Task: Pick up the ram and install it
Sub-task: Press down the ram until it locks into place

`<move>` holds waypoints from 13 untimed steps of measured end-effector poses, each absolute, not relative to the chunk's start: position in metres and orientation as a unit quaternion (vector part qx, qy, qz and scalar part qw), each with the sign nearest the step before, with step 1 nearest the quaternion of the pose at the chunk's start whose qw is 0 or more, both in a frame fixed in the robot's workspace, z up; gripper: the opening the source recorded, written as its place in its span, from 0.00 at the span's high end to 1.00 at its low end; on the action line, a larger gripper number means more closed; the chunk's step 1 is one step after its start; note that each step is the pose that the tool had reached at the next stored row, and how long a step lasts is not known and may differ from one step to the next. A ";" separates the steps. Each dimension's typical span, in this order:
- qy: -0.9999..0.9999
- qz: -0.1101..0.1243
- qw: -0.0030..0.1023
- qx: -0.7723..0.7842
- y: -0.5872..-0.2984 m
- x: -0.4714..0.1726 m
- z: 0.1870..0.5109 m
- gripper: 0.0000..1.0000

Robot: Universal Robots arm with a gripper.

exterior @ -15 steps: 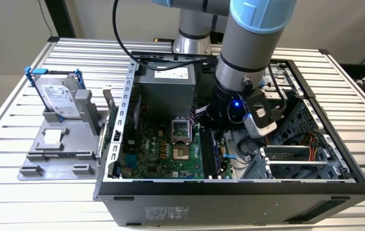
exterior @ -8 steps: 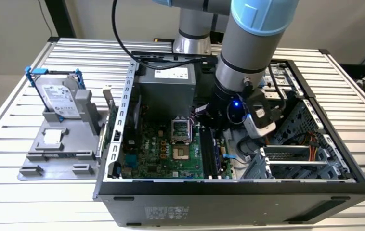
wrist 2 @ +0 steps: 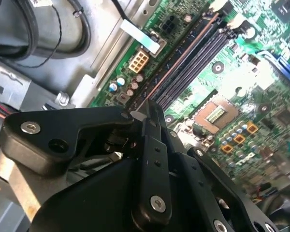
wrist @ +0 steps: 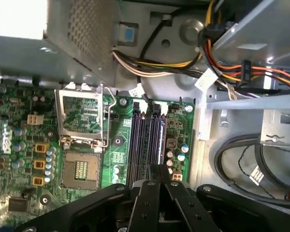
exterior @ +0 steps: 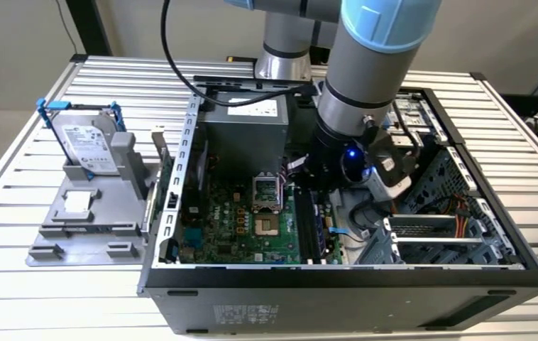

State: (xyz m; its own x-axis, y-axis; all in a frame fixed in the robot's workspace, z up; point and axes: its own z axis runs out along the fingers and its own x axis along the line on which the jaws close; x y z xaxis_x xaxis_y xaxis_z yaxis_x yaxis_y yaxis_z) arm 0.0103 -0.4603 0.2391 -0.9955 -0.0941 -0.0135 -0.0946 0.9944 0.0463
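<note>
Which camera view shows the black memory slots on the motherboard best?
The first wrist view: the memory slots run in parallel, unobstructed until the claw covers their near end. The second wrist view shows them slanted; the exterior view shows them partly behind the arm.

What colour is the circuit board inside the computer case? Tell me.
Green, clearest in the first wrist view: the circuit board lies beneath the pincer.

The exterior view looked down from high in front of the open computer case (exterior: 345, 277), taking in the slatted table (exterior: 4, 206), with the hard drive (exterior: 91, 148) on the exterior view's left and the arm descending from the far side. Both wrist views rode close above the motherboard (wrist: 116, 154), each looking past the black gripper (wrist: 159, 169) body. They shared the memory slots (wrist 2: 193, 58) and processor socket (wrist: 82, 121), which the exterior view saw from farther off
</note>
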 end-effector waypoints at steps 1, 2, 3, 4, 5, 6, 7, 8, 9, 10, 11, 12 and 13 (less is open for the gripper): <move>0.998 0.023 0.006 -0.055 -0.460 0.010 0.239 1.00; 0.998 0.023 0.005 -0.062 -0.460 0.010 0.239 1.00; 0.997 0.024 0.005 -0.069 -0.460 0.010 0.239 1.00; 0.997 0.024 0.005 -0.075 -0.460 0.010 0.239 1.00; 0.996 0.024 0.005 -0.081 -0.460 0.010 0.239 1.00; 0.996 0.024 0.005 -0.086 -0.460 0.011 0.239 1.00; 0.996 0.024 0.005 -0.092 -0.460 0.011 0.239 1.00; 0.995 0.024 0.005 -0.097 -0.460 0.011 0.239 1.00; 0.994 0.024 0.005 -0.102 -0.460 0.011 0.239 1.00; 0.994 0.024 0.005 -0.108 -0.460 0.011 0.239 1.00; 0.993 0.024 0.005 -0.113 -0.460 0.011 0.239 1.00; 0.993 0.024 0.005 -0.118 -0.460 0.011 0.239 1.00; 0.992 0.024 0.005 -0.123 -0.460 0.011 0.239 1.00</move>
